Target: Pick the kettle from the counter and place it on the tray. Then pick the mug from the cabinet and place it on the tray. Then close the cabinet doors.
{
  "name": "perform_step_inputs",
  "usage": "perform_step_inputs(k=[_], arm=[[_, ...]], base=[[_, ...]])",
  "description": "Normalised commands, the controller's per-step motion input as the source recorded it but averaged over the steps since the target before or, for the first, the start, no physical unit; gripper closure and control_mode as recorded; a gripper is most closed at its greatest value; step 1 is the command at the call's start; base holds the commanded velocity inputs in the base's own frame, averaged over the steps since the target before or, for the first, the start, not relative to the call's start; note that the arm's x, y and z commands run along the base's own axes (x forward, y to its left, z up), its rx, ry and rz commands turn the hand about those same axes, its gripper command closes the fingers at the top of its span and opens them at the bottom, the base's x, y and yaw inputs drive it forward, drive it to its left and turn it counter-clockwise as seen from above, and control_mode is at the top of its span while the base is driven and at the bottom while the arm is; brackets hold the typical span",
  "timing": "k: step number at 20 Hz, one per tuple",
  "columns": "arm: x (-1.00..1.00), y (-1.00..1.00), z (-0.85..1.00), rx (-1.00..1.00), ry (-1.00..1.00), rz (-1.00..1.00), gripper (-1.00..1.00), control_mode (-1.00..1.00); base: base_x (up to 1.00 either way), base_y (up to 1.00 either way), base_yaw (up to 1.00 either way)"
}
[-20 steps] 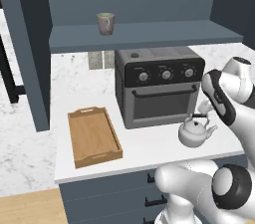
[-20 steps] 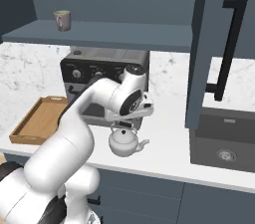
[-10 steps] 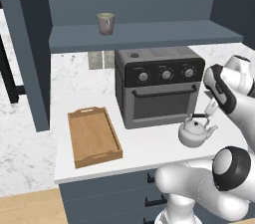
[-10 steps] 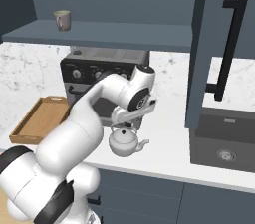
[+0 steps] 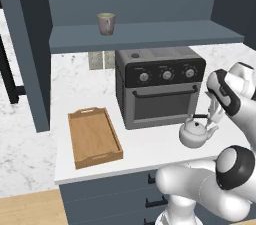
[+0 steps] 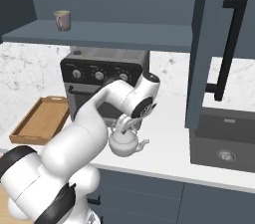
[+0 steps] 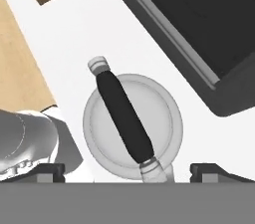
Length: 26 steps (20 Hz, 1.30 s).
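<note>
The silver-white kettle (image 5: 196,134) (image 6: 125,143) stands on the marble counter (image 5: 145,151) in front of the oven. My gripper (image 5: 214,115) (image 6: 126,126) hangs just above it, open. In the hand view the kettle (image 7: 132,131) lies straight below, its black handle running between the two spread fingertips of the gripper (image 7: 128,170); nothing is held. The wooden tray (image 5: 95,136) (image 6: 42,118) lies bare at the counter's left. The grey-beige mug (image 5: 105,23) (image 6: 62,20) stands on the shelf of the cabinet (image 5: 150,36). Both cabinet doors (image 5: 27,44) (image 6: 219,44) stand open.
A black countertop oven (image 5: 160,86) (image 6: 99,78) (image 7: 199,29) stands close behind the kettle, under the cabinet shelf. A dark sink (image 6: 224,143) lies to the right, below the open right door. Blue-grey drawers run under the counter's front edge.
The wrist has turned and the hand has shifted a little to settle over the kettle. Kettle, mug and tray have not moved.
</note>
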Motion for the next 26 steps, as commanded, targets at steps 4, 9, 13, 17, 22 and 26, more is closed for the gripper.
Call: perform_step_inputs(k=[4,9,13,17,22,26], arm=[[0.02,0.0,-0.15,0.09,-0.08,0.21,-1.0,-1.0],[0.1,-0.11,-0.12,0.07,-0.07,0.18,-1.0,-1.0],[0.09,-0.04,-0.06,0.08,-0.04,0.14,-1.0,-1.0],[0.01,-0.02,-0.01,0.07,-0.04,0.06,-1.0,-1.0],[0.01,0.01,0.0,0.05,0.0,0.0,-1.0,-1.0],[0.01,0.02,0.0,0.03,0.0,-0.01,-1.0,-1.0]], base=[[0.0,0.0,0.0],[0.0,0.0,0.0],[0.0,0.0,0.0],[0.0,0.0,0.0],[0.0,0.0,0.0],[0.0,0.0,0.0]])
